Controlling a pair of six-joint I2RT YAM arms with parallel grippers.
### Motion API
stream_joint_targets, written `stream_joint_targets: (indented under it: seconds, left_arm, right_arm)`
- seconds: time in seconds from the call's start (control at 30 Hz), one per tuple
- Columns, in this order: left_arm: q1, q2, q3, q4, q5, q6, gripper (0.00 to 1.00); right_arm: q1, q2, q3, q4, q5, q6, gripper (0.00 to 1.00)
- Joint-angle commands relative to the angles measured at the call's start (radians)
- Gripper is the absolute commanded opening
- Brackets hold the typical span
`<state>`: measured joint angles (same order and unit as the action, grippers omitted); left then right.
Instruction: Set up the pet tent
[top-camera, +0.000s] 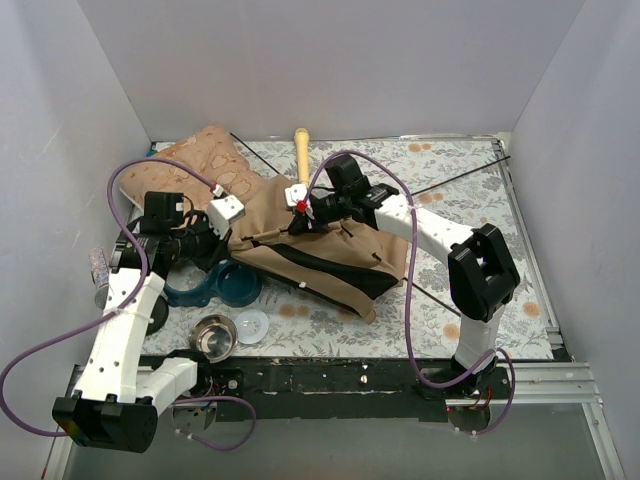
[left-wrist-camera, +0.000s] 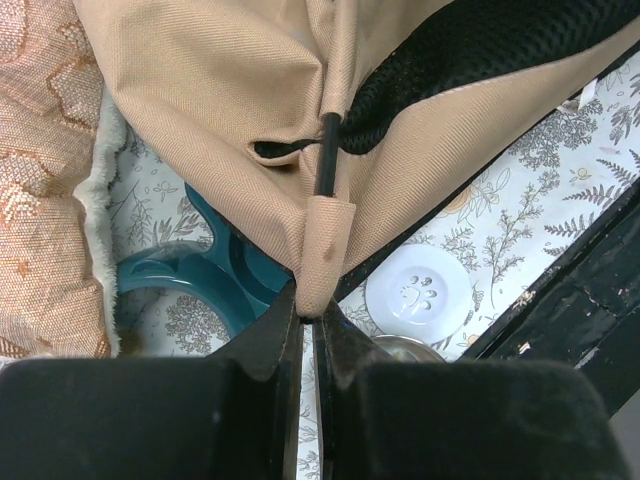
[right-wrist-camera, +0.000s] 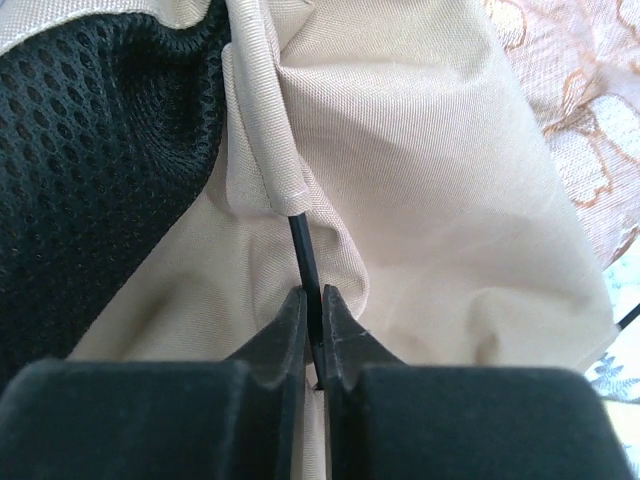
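The pet tent (top-camera: 320, 255) lies crumpled at mid-table, tan fabric with a black mesh panel (top-camera: 330, 268). My left gripper (top-camera: 232, 243) is at its left edge. In the left wrist view that gripper (left-wrist-camera: 311, 308) is shut on the end of a tan pole sleeve (left-wrist-camera: 325, 245), and a thin black pole (left-wrist-camera: 326, 155) runs into the sleeve above. My right gripper (top-camera: 300, 222) is over the tent's upper part. In the right wrist view it (right-wrist-camera: 313, 295) is shut on a black pole (right-wrist-camera: 301, 240) that comes out of a fabric sleeve (right-wrist-camera: 265, 140) beside the mesh (right-wrist-camera: 100, 150).
A beige-pink patterned cushion (top-camera: 205, 160) lies at the back left, partly under the tent. A teal double bowl (top-camera: 215, 285), a steel bowl (top-camera: 213, 337) and a white lid (top-camera: 252, 325) sit at the front left. A wooden stick (top-camera: 301, 155) lies behind the tent. A loose black pole (top-camera: 460, 180) stretches right.
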<state>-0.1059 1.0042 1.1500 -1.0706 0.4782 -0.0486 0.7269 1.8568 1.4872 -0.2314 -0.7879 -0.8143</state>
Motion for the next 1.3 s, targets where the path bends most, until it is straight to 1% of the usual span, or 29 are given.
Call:
stream_joint_targets:
  seconds: [0.0,0.17,0.3,0.4,0.43,0.53,0.57,0.6,0.63,0.67,0.7,0.73,0.83,0.9,0.93,1.07,1.1,1.13,1.17,1.23,1.27]
  left_arm:
    - [0.005,0.002,0.039,0.004,-0.004,0.004,0.00]
    - [0.005,0.016,0.043,0.017,0.005,-0.004,0.00]
    - [0.005,0.020,0.037,0.017,0.010,-0.004,0.00]
    - [0.005,0.022,0.048,0.009,-0.007,-0.023,0.00]
    - [0.005,0.020,0.056,0.000,-0.012,-0.042,0.03]
    - [0.005,0.024,0.115,-0.072,-0.001,-0.069,0.26]
    - [0.005,0.033,0.146,-0.118,0.014,-0.056,0.38]
    - [0.005,0.040,0.189,-0.182,0.037,-0.037,0.48]
    - [0.005,0.048,0.227,-0.228,0.049,-0.022,0.54]
    - [0.005,0.056,0.259,-0.283,0.062,-0.008,0.59]
    - [0.005,0.065,0.292,-0.311,0.068,-0.017,0.61]
    - [0.005,0.060,0.310,-0.310,0.048,-0.054,0.63]
    - [0.005,0.051,0.367,-0.308,0.048,-0.088,0.71]
    - [0.005,0.072,0.372,-0.308,0.051,-0.108,0.72]
    - [0.005,0.092,0.370,-0.305,0.050,-0.120,0.83]
    - [0.005,0.168,0.358,-0.214,0.045,-0.220,0.95]
    - [0.005,0.175,0.349,-0.175,0.040,-0.252,0.97]
    - [0.005,0.185,0.343,-0.146,0.036,-0.267,0.98]
    - [0.005,0.194,0.338,-0.128,0.036,-0.276,0.98]
    - [0.005,0.209,0.329,-0.088,0.028,-0.290,0.98]
    - [0.003,0.212,0.324,-0.066,0.019,-0.295,0.98]
  right_arm:
    - [0.012,0.005,0.068,0.061,-0.017,0.038,0.01]
    - [0.051,-0.027,0.076,0.101,-0.037,0.086,0.01]
    - [0.080,-0.038,0.074,0.057,-0.034,0.002,0.01]
    - [0.082,-0.056,0.030,0.058,-0.040,-0.048,0.01]
    - [0.083,-0.064,0.012,0.063,-0.034,-0.060,0.01]
    - [0.077,-0.084,-0.031,0.084,-0.028,-0.071,0.01]
    - [0.078,-0.087,-0.034,0.084,-0.025,-0.071,0.01]
    - [0.075,-0.087,-0.038,0.084,-0.021,-0.069,0.01]
    - [0.077,-0.087,-0.041,0.087,-0.017,-0.063,0.01]
    - [0.077,-0.087,-0.044,0.090,-0.017,-0.062,0.01]
    - [0.077,-0.087,-0.048,0.095,-0.014,-0.059,0.01]
    - [0.075,-0.085,-0.050,0.098,-0.014,-0.054,0.01]
    - [0.077,-0.084,-0.056,0.093,-0.014,-0.054,0.01]
    - [0.081,-0.085,-0.067,0.089,-0.014,-0.065,0.01]
    - [0.088,-0.085,-0.071,0.083,-0.014,-0.077,0.01]
    - [0.109,-0.088,-0.080,0.058,-0.013,-0.092,0.02]
    - [0.114,-0.088,-0.079,0.044,-0.010,-0.095,0.11]
    - [0.115,-0.091,-0.076,0.026,-0.005,-0.091,0.23]
    - [0.117,-0.096,-0.076,0.024,-0.001,-0.057,0.31]
    - [0.109,-0.114,-0.074,-0.002,0.033,0.002,0.45]
    - [0.098,-0.129,-0.077,-0.014,0.038,0.035,0.55]
